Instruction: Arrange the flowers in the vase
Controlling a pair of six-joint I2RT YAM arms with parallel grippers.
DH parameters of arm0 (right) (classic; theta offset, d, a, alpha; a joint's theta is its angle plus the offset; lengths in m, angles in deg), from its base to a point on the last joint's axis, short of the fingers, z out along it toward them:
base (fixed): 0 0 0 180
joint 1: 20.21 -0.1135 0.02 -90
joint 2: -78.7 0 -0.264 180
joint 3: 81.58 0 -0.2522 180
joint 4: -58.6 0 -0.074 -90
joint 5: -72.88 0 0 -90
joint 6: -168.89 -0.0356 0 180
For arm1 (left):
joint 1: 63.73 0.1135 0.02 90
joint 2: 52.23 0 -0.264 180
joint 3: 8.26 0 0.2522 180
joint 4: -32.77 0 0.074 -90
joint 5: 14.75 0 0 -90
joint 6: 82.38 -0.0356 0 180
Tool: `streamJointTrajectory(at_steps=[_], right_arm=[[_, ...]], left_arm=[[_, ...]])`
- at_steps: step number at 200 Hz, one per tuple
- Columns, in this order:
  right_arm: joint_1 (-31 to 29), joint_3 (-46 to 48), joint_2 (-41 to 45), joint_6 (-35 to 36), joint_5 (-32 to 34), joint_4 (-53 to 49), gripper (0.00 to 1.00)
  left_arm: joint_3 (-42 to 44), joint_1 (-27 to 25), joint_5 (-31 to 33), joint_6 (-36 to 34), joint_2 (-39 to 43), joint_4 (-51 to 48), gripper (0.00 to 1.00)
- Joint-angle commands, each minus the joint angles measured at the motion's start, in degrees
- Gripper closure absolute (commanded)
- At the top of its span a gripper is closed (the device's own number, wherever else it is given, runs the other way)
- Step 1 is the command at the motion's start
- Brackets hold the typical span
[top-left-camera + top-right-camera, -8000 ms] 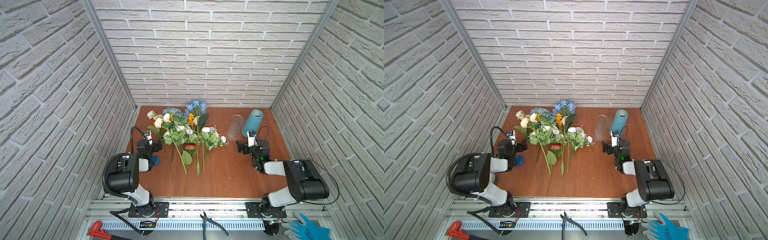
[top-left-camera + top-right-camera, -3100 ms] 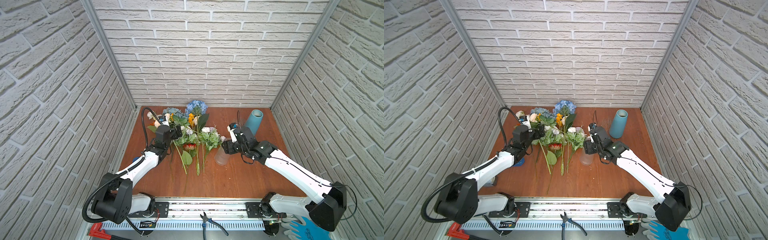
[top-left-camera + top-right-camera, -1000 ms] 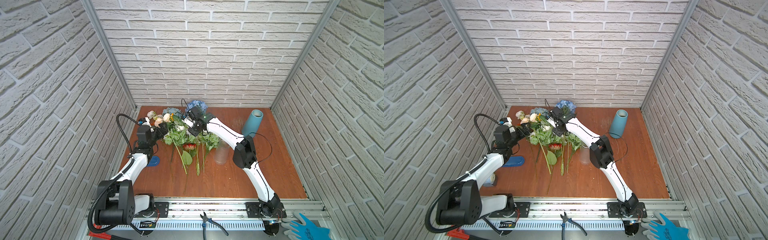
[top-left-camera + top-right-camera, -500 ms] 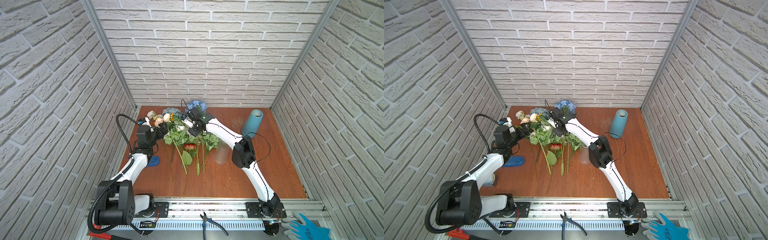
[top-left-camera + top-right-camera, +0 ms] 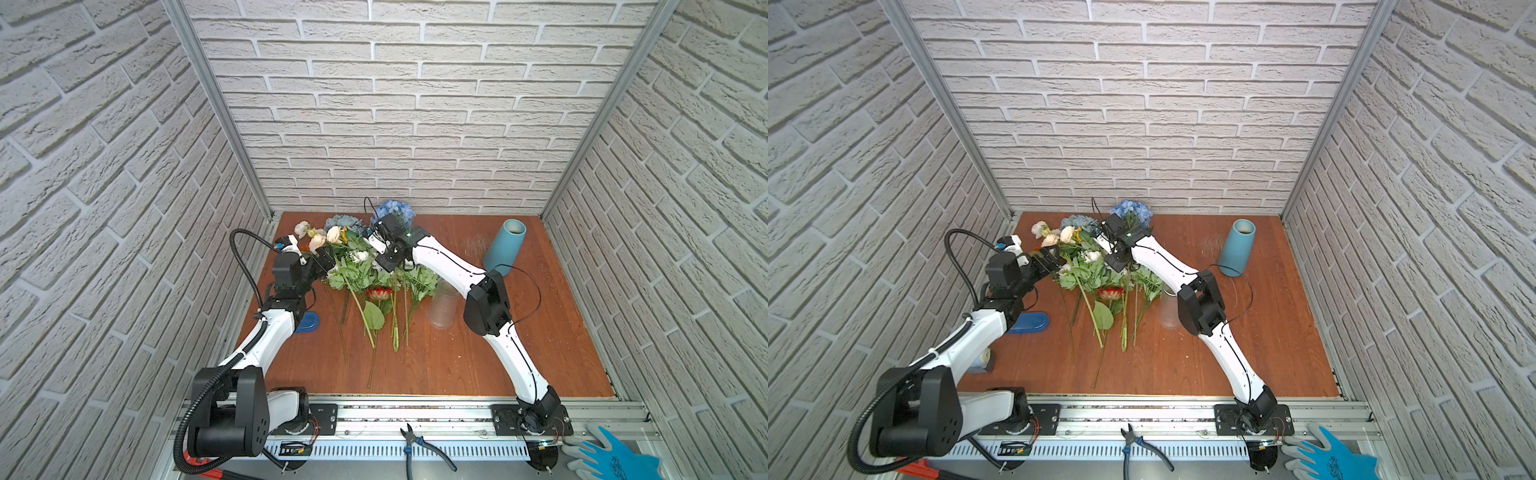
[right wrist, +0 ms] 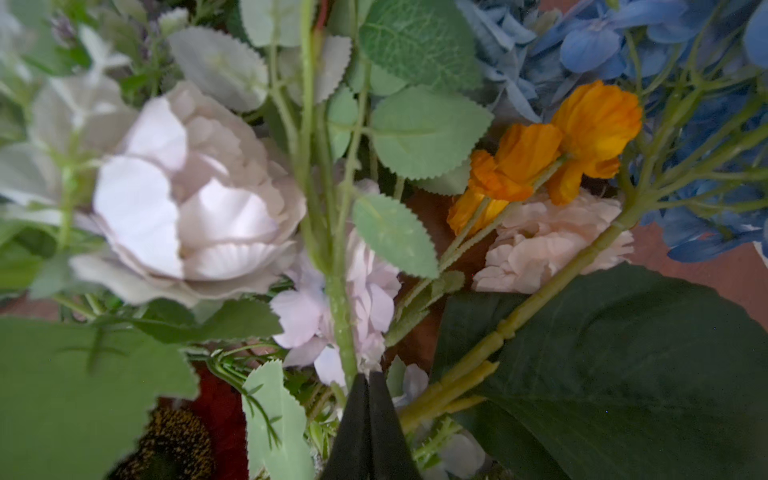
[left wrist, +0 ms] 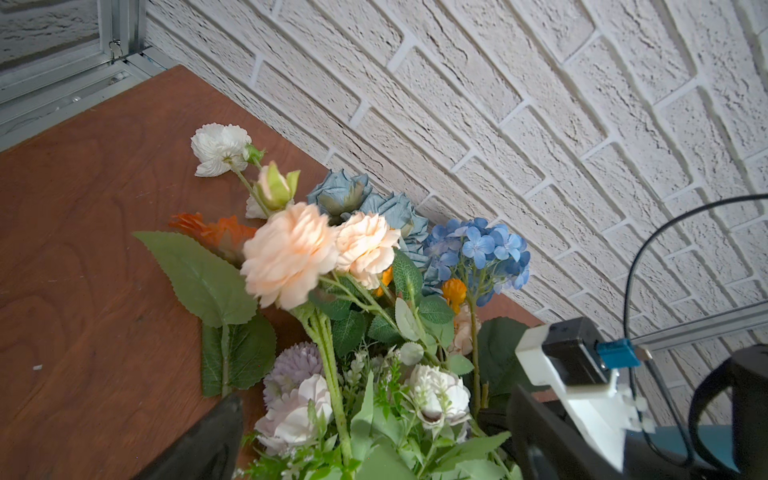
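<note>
- The flowers (image 5: 360,272) are lying in a heap on the far left part of the wooden table (image 5: 457,365), heads pointing toward the back wall and stems trailing toward the front.
- The right gripper (image 6: 368,390) is dipping into the middle of the heap, its fingers pressing together right at a green stem (image 6: 343,316); whether that stem is caught between them I cannot tell.
- The left gripper (image 5: 323,262) is hovering at the heap's left edge near the peach roses (image 7: 291,253), jaws spread wide with nothing between them.
- A clear vase (image 5: 442,307) is standing just right of the stems.
- A blue vase (image 5: 503,245) is standing near the far right corner.
</note>
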Motion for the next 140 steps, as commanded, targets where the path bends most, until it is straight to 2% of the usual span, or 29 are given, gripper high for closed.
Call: streamJointTrajectory(at_steps=[1,28,66,86,98,121,140], right_arm=[[0.5,-0.6,5.0,-4.1,-3.5,4.1,0.94],[0.4,2.7,8.1,-5.1,-5.6,7.3,0.94],[0.4,3.5,7.4,-2.2,-2.2,4.3,0.94],[0.4,3.6,6.7,-1.5,-2.0,2.8,0.77],[0.3,3.7,6.3,-1.3,-2.2,2.4,0.72],[0.1,3.9,5.3,-0.9,-1.8,2.2,0.65],[0.0,3.9,4.5,-0.5,-1.7,2.2,0.65]], left_arm=[[0.9,0.4,0.8,-0.6,1.0,2.0,0.02],[0.9,0.3,0.8,-0.6,1.1,2.0,0.02],[0.8,0.4,0.6,-0.4,0.9,2.3,0.02],[0.8,0.4,0.5,-0.2,0.7,2.4,0.02],[0.8,0.4,0.3,-0.2,0.5,2.5,0.02],[0.5,0.4,0.2,-0.2,0.3,2.6,0.02],[0.5,0.4,0.2,-0.1,0.2,2.6,0.02]])
